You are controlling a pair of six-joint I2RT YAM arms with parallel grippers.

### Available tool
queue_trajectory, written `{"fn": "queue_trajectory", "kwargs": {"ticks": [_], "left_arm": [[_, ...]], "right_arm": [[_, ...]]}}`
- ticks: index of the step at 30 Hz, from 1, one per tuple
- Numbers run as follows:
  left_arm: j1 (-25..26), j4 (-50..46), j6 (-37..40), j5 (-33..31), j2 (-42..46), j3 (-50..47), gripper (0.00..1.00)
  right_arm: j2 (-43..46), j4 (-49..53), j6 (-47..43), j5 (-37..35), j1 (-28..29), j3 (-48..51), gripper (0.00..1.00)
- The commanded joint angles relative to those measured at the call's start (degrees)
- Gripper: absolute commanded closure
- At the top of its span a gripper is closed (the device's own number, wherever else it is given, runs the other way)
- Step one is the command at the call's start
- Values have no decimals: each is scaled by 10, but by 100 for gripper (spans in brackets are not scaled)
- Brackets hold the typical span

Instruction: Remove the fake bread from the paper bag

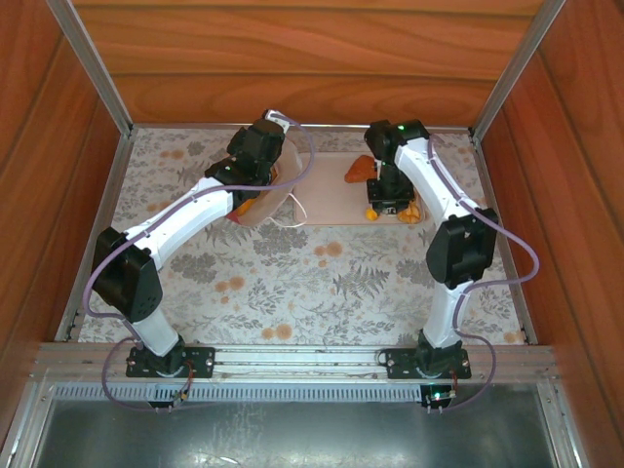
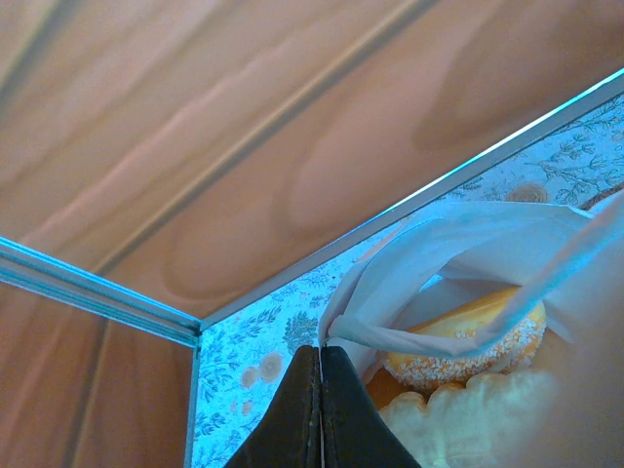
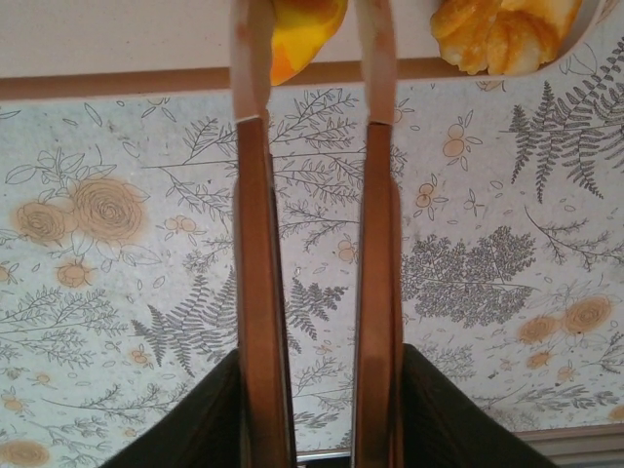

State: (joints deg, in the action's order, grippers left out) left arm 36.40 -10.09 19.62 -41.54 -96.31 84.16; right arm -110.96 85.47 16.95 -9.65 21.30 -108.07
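— Where is the paper bag (image 1: pixel 285 190)?
— Upper middle of the overhead view, on the floral tablecloth (image 1: pixel 292 283). It is just beside the left edge of the pale pink tray (image 1: pixel 327 200), with the left arm's wrist over it.
— And the left gripper (image 2: pixel 321 356)?
— Bottom centre of its wrist view. The two dark fingers are pressed flat together, and the bag's white rim runs right into their tips, so it pinches the paper.
— Any bread inside?
— Yes. At the lower right of that view, inside the open mouth, lies a sugar-crusted round roll (image 2: pixel 468 341), with a pale lumpy piece (image 2: pixel 478 419) below it.
— The right gripper (image 3: pixel 322 409)?
— Its dark fingers sit at the bottom of its wrist view, against the outer sides of the tongs (image 3: pixel 258 292), holding them. The tong arms stand apart and reach up the frame past the tray's edge.
— Anything between the tips?
— An orange-yellow piece (image 3: pixel 307 24) at the top edge, touching the left tip. Whether it touches the right tip I cannot tell. A knobbly glazed pastry (image 3: pixel 507 29) lies on the tray at upper right. Overhead, a croissant-like piece (image 1: pixel 359 171) lies in the tray's upper part.
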Motion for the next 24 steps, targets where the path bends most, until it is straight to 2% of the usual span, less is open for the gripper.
{"fn": "queue_trajectory", "kwargs": {"ticks": [1, 16, 20, 24], "left_arm": [[-6, 26, -5, 0, 12, 0, 100], [-6, 25, -4, -2, 16, 3, 100], [-6, 25, -2, -2, 19, 2, 100], [-6, 26, -1, -4, 21, 3, 100]], "right_arm": [[1, 20, -5, -9, -4, -10, 57], [34, 8, 0, 16, -4, -7, 50], [43, 13, 2, 19, -4, -19, 54], [60, 2, 6, 67, -3, -19, 68]]}}
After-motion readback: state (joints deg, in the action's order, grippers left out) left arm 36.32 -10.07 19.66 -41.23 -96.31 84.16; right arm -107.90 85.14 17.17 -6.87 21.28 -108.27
